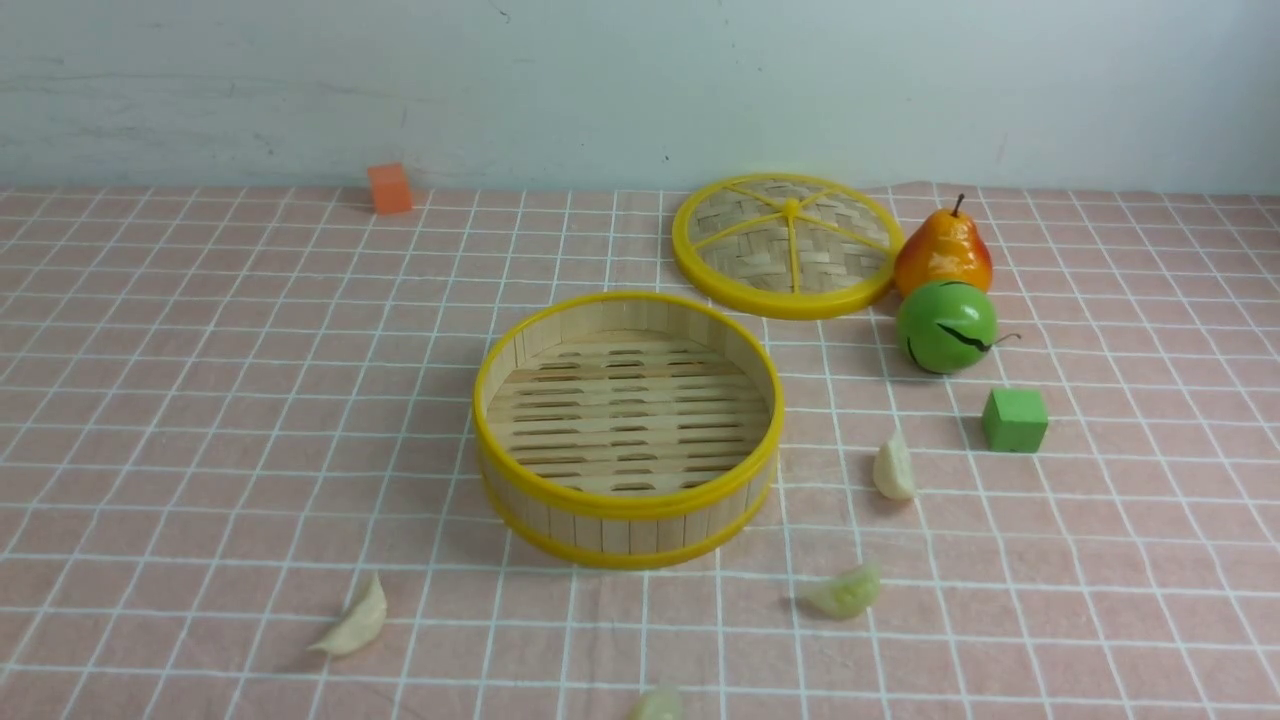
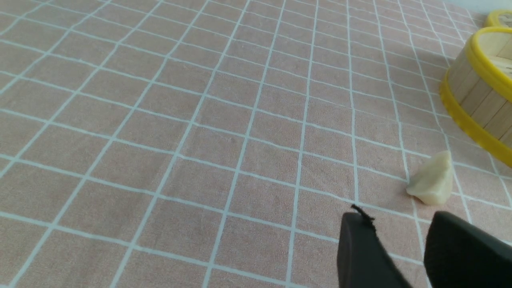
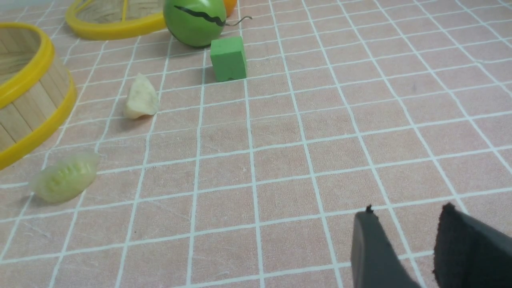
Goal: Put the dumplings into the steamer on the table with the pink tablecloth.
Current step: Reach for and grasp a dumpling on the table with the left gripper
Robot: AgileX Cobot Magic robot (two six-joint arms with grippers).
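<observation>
The steamer (image 1: 620, 530) stands empty in the middle of the pink tablecloth (image 1: 200, 400) that covers the table. Several dumplings lie on the cloth around it: one front left (image 1: 347, 622), one to its right (image 1: 895, 467), a greenish one front right (image 1: 845, 592), and one cut off by the front view's bottom edge (image 1: 655, 705). Neither arm shows in the front view. My left gripper (image 2: 398, 224) is open above bare cloth, a cream dumpling (image 2: 433, 182) just beyond its fingertips, the steamer (image 2: 476, 92) further off. My right gripper (image 3: 407, 214) is open and empty, well away from the cream dumpling (image 3: 140, 98) and the greenish dumpling (image 3: 64, 176).
The woven yellow-spoked lid (image 1: 785, 245) lies flat behind the steamer to the right. A toy pear (image 1: 942, 250), a green ball (image 1: 946, 326) and a green cube (image 1: 1014, 420) stand right of it. An orange cube (image 1: 389, 188) sits near the back wall.
</observation>
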